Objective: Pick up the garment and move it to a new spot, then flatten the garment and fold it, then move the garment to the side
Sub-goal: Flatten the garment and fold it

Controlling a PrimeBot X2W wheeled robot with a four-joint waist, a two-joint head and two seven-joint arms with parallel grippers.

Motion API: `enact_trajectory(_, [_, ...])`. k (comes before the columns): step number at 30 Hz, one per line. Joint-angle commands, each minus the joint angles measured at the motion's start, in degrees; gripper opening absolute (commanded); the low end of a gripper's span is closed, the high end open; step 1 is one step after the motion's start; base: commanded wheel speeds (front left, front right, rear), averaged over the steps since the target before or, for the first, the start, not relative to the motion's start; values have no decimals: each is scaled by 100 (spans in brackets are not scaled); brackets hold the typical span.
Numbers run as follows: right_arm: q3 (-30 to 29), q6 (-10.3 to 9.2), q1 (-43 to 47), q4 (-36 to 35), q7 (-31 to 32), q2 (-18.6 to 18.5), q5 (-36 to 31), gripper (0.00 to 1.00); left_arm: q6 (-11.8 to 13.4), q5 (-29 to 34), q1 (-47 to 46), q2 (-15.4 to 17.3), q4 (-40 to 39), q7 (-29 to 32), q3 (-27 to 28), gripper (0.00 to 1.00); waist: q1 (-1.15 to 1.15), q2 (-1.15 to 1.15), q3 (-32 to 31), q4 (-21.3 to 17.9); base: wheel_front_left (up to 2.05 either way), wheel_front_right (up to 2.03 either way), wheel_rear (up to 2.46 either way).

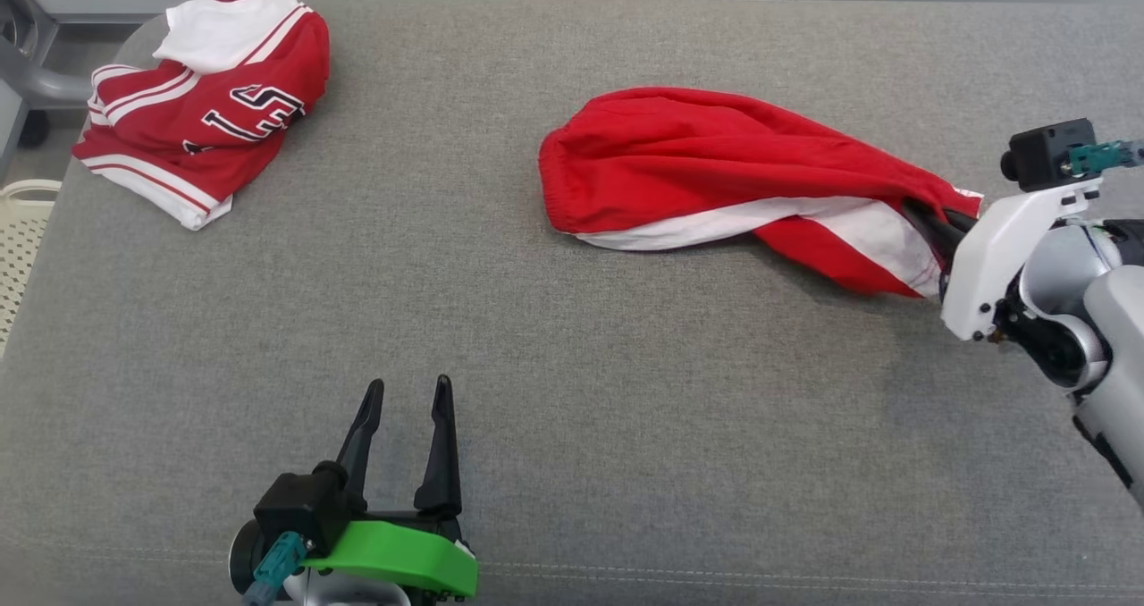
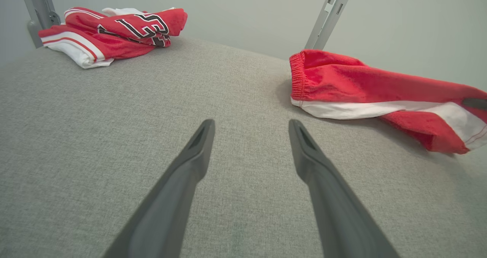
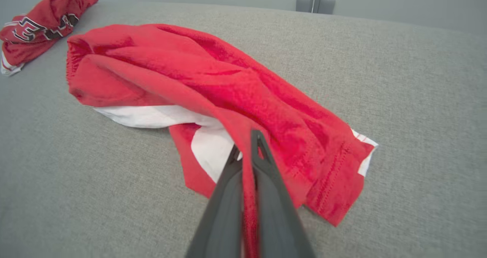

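The garment [image 1: 715, 164] is a pair of red shorts with white side panels, lying bunched on the grey cushion right of centre, its elastic waistband [image 2: 297, 75] toward the left. My right gripper [image 1: 929, 223] is shut on a fold of red cloth at the garment's [image 3: 213, 79] right end, near the leg hem; the fabric runs pinched between the two dark fingers [image 3: 274, 182]. My left gripper [image 1: 407, 390] stands open near the front edge, its fingers [image 2: 198, 151] apart over bare cushion, well away from the garment [image 2: 365, 86].
A second red and white garment with black lettering [image 1: 210, 96] lies crumpled at the far left corner of the grey cushion [image 1: 500, 338]. A pale perforated basket [image 1: 22, 239] stands off the left edge. Metal posts [image 2: 329, 16] rise behind.
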Motion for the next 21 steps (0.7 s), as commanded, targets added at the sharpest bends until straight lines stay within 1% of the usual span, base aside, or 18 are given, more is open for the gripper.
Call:
enact_trajectory(1, [39,0,-39,-42,143,-95,78,0,-1,-49,-112,5,-13,-22,-20,100,0,0,38,41,0,0,0])
enact_trajectory(4, [-70,-1,-162,99,363,-467,133,0,-9,-64,-175,4,-15,-22,-59,100,0,0,109,136,0,0,0])
enact_trajectory(6, [-119,-1,-270,316,355,-588,-22,0,-13,-47,-212,4,-28,-22,-77,100,0,0,154,205,0,0,0])
enact_trajectory(10, [-17,0,-474,690,319,-647,-223,0,-37,-27,-283,4,-40,-22,-128,100,0,0,226,347,0,0,0])
enact_trajectory(13, [227,-1,-643,897,335,-672,-364,0,-39,-17,-313,4,-48,-22,-167,100,0,0,289,428,0,0,0])
enact_trajectory(16, [453,-1,-824,1178,230,-754,-550,0,-43,-4,-361,4,-53,-22,-214,100,0,0,365,507,0,0,0])
enact_trajectory(21, [670,-1,-1134,1725,-81,-805,-724,0,-58,5,-421,4,-68,-22,-288,100,0,0,486,630,0,0,0])
